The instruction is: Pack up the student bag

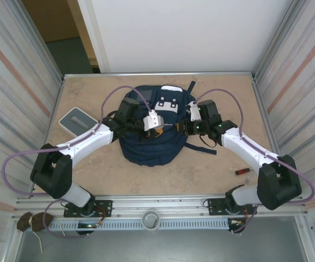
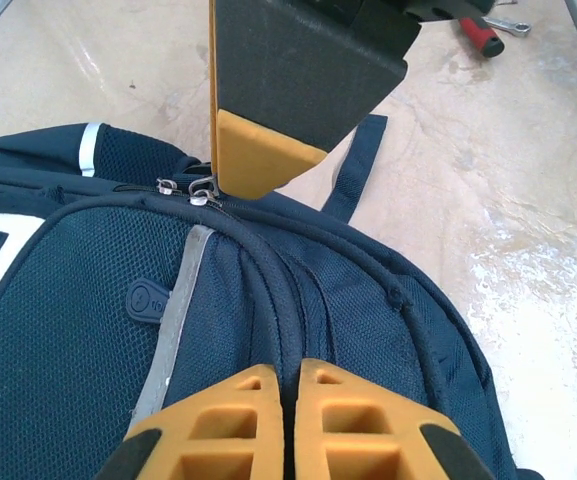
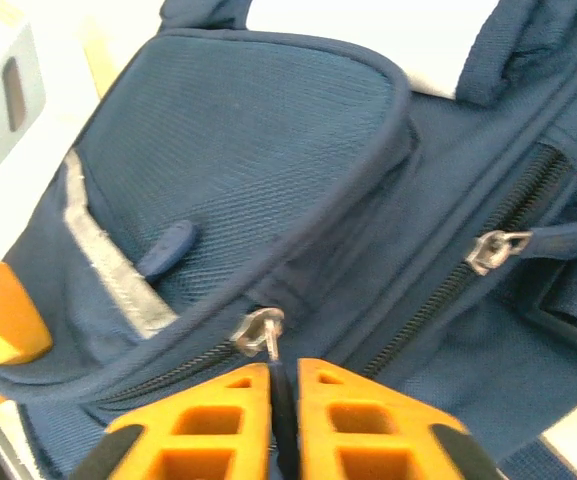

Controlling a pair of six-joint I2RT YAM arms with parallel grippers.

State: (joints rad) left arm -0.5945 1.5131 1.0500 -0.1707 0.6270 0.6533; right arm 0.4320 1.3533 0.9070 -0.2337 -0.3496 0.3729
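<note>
The student bag (image 1: 152, 143), a navy backpack with white patches at its top, lies flat in the middle of the table. My left gripper (image 2: 288, 378) rests on its front panel, jaws shut on a raised ridge of the bag's fabric. From the right side, my right gripper (image 3: 284, 378) is letting go of the dark pull tab of a zipper slider (image 3: 259, 331) at the corner of the front pocket. Another zipper pull (image 3: 496, 247) hangs free further right. In the top view the left gripper (image 1: 160, 129) and the right gripper (image 1: 185, 127) face each other across the bag's upper half.
A grey-white flat box (image 1: 78, 121) lies left of the bag. A red-handled tool (image 1: 242, 171) lies on the table at the right. Corrugated metal walls close in both sides, and the bag's straps trail off to the right.
</note>
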